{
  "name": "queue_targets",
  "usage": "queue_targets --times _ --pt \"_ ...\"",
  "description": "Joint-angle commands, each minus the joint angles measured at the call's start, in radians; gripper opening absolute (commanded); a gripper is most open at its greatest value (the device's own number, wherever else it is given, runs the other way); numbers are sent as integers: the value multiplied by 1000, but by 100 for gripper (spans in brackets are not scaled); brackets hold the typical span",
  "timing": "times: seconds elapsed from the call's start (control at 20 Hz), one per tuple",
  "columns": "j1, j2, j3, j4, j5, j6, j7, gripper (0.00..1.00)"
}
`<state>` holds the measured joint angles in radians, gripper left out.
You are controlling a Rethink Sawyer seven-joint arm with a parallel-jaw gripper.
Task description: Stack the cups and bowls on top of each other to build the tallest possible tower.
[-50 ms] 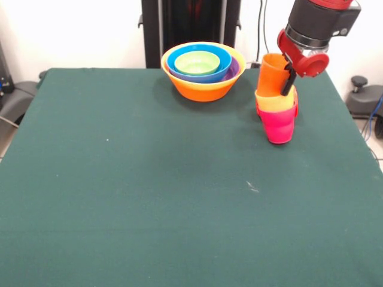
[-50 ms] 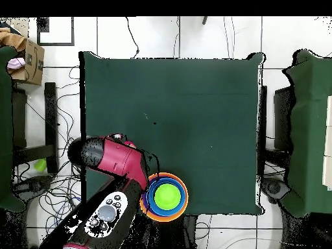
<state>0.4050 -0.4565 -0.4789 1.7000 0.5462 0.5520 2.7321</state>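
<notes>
Cups nested in a tilted stack, standing on the cloth at the table's far right.

Front view shows the gripper clamped on the rim of the orange cup, with yellow and magenta-pink cups below it, the pink one resting on the table; the overhead view hides that stack under the arm. Both views show the bowls nested near the far edge: large yellow-orange outside, blue within, small light green innermost, a sliver of purple between. Bowls and cups stand near each other but apart. Green cloth in front of them lies open to all edges. Overhead, other tables, cables and a cardboard box surround the table.
</notes>
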Motion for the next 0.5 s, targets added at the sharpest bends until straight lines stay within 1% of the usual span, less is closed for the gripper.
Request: queue_targets --times 0.05,0.2,0.5 --pt "7 -17 113 57 22 28 163 0" --pt "17 -32 109 53 27 48 178 0" --pt "21 -55 77 47 26 44 191 0"
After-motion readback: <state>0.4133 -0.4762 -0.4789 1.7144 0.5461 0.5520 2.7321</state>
